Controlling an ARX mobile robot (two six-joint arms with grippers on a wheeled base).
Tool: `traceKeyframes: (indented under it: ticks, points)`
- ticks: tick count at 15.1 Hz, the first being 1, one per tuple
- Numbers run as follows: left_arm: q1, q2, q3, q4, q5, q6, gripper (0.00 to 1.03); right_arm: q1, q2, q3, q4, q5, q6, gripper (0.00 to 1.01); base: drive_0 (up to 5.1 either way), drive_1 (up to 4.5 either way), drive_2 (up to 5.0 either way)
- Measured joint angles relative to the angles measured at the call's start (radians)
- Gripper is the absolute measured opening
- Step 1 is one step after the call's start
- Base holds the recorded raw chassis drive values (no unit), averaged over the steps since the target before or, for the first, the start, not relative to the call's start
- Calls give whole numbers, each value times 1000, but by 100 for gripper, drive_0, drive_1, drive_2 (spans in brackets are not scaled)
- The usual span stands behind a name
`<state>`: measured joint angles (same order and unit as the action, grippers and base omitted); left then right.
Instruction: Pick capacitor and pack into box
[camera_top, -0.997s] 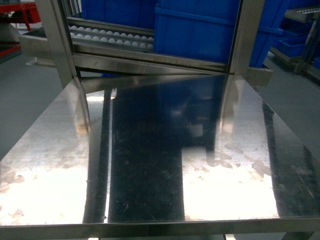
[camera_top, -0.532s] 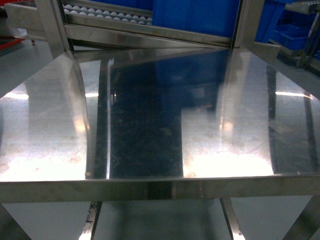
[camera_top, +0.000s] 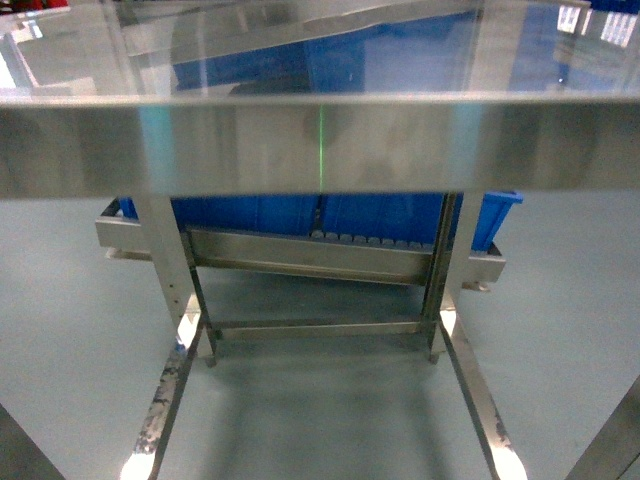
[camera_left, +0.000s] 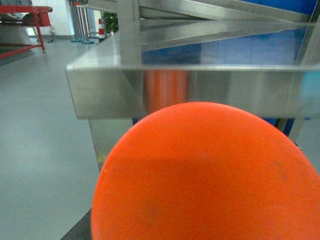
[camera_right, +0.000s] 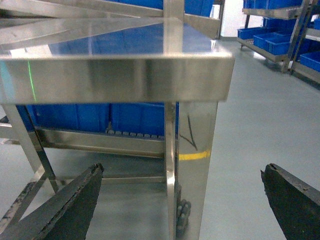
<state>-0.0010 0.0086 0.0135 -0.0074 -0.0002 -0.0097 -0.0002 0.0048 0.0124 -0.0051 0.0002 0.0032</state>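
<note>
The counter is brushed stainless steel, its front edge satin-smooth and its top glossy enough to mirror the blue plastic crates behind it, while its legs and floor rails look duller and scuffed. The floor is a smooth grey coating with a soft sheen. In the left wrist view a matt orange disc, seemingly plastic, has a faintly mottled skin, and the right tool shows fingers of rough, matt black material.
</note>
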Motion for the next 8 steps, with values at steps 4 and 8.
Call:
traceKeyframes:
  ticks: [4,8]
  points:
    - [0,0,0,1,0,0,44,0,0,0,0,-1,-1,98,0,0,0]
    - [0,0,0,1,-1,0,44,0,0,0,0,-1,-1,98,0,0,0]
